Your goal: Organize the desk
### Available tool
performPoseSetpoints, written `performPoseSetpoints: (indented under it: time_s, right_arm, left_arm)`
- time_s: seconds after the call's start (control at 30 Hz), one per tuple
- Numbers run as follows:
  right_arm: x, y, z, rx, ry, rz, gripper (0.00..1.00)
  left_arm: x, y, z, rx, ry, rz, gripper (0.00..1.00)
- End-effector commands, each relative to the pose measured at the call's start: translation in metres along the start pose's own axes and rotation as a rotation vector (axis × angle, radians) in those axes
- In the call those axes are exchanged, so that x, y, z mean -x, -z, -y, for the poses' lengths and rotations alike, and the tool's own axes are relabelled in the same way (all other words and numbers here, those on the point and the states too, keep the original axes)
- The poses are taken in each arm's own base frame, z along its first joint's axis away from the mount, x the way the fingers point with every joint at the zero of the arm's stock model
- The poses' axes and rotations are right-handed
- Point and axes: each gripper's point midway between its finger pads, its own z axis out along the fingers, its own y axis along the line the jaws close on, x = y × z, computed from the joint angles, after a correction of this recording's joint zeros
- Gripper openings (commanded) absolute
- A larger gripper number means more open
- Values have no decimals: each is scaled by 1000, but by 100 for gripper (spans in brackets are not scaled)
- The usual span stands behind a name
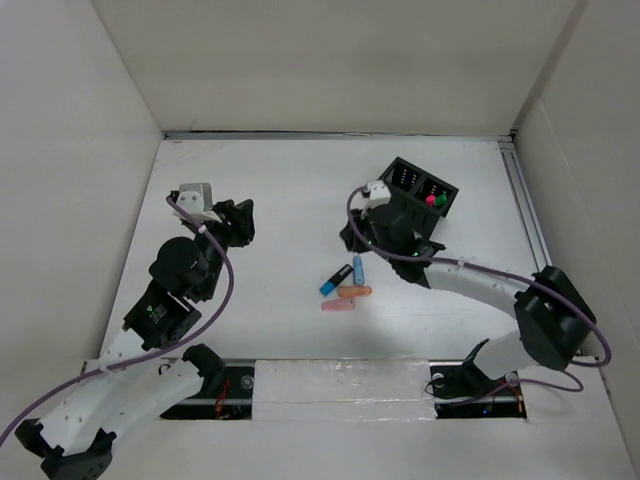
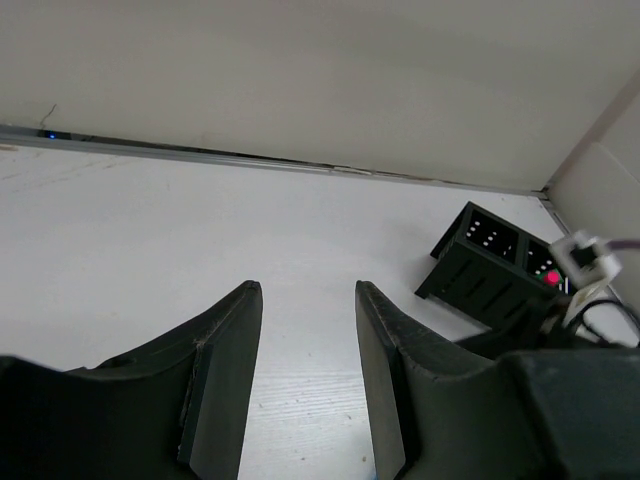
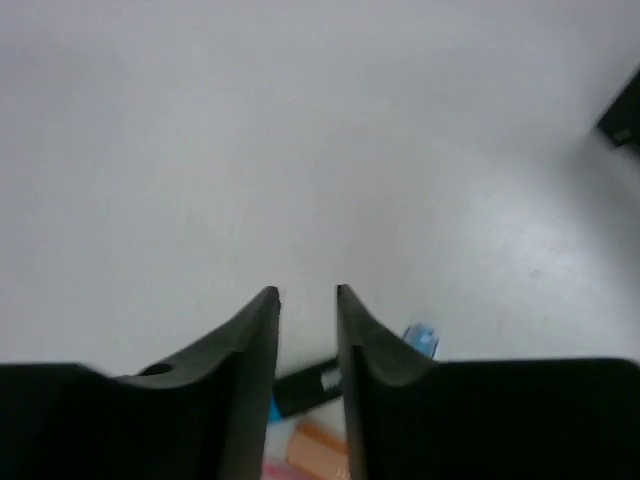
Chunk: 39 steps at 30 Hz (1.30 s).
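Observation:
The desk (image 1: 280, 190) is a white tabletop with white walls. Near its middle lie a black and blue stick (image 1: 335, 279), a blue piece (image 1: 358, 267), an orange piece (image 1: 354, 292) and a pink piece (image 1: 338, 305). My right gripper (image 1: 351, 238) hovers just behind them, its jaws slightly apart and empty (image 3: 307, 292). Its wrist view shows the black stick (image 3: 308, 385), the blue piece (image 3: 422, 338) and the orange piece (image 3: 320, 450) under the fingers. My left gripper (image 1: 240, 218) is open and empty (image 2: 308, 290) over bare desk at the left.
A small black compartmented box (image 1: 425, 190) stands at the back right with red and green things in it; it also shows in the left wrist view (image 2: 490, 265). A metal rail (image 1: 525, 215) runs along the desk's right edge. White walls close in the back and both sides.

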Motion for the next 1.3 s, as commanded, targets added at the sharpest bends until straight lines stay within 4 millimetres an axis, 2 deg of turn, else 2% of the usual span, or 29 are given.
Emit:
performPoseSetpoints:
  time_s: [0.0,0.03,0.07,0.1,0.13,0.17,0.27,0.3,0.37,0.47,0.5,0.6,0.63,0.83,0.93,0.97,1.07,1.2,1.27]
  right_arm:
    - [-66,18,-27,118,70,-232,40]
    - [-72,20,-31,136,74,-249,51]
    - [-78,20,-32,149,76,-267,67]
    - [-86,21,-40,184,79,-296,71]
    - [-93,18,-38,172,84,-324,73]
    - [-114,10,-40,184,79,-400,74]
    - [-127,7,-44,196,51,-454,72]
    - [-138,4,-43,192,37,-486,72]
    - [-144,1,-41,175,17,-501,71]
    - [-151,0,-36,136,-19,-514,67]
    - [-154,5,-27,86,-27,-529,66]
    - [-149,9,-23,62,-39,-511,65]
    - [-149,10,-16,29,-36,-499,65]
    - [-133,23,-12,23,-46,-436,63]
    - [-138,26,-10,23,-44,-446,63]
    - [-146,24,-6,7,-38,-471,63]
    - [-151,19,-11,26,-35,-495,65]
    - [-157,2,-14,35,1,-507,71]
    - [-152,-8,-20,47,2,-494,72]
  left_arm:
    - [8,-2,4,-17,10,36,39]
    - [7,-2,5,-22,9,32,39]
    - [7,-2,6,-25,8,27,39]
    - [6,-2,7,-29,8,23,39]
    - [8,-1,7,-30,9,29,39]
    - [8,-1,6,-26,10,34,39]
    - [9,1,4,-23,13,35,39]
    - [8,1,4,-22,12,33,39]
    - [10,2,3,-22,17,43,39]
    - [7,1,5,-28,11,32,39]
    - [7,0,7,-36,11,27,39]
    - [7,0,7,-36,12,33,39]
    - [7,-1,8,-39,11,31,39]
    - [4,-3,9,-41,7,22,39]
    - [2,-4,11,-50,6,11,39]
    - [3,-4,11,-49,8,16,39]
    - [0,-5,10,-43,1,8,39]
    - [3,-3,9,-38,9,20,39]
    - [3,-3,8,-34,9,18,40]
